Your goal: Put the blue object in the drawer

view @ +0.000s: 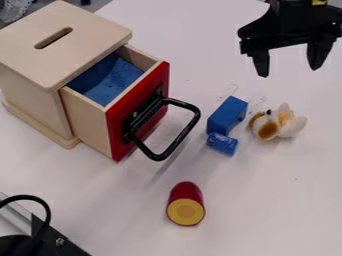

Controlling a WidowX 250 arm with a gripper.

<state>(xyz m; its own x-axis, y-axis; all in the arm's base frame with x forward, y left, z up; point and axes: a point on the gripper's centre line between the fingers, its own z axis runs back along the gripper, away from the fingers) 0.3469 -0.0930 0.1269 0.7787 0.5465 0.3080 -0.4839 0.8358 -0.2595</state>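
Camera view: jaws hang spread at upper right, blue block [228, 111] near the open drawer [90, 125].

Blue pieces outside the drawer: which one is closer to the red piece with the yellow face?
The small blue barrel: rounded and closer to the red piece. The blue block is bigger, flat-sided and farther away.

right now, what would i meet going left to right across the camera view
box, red cylinder, blue block, plush toy
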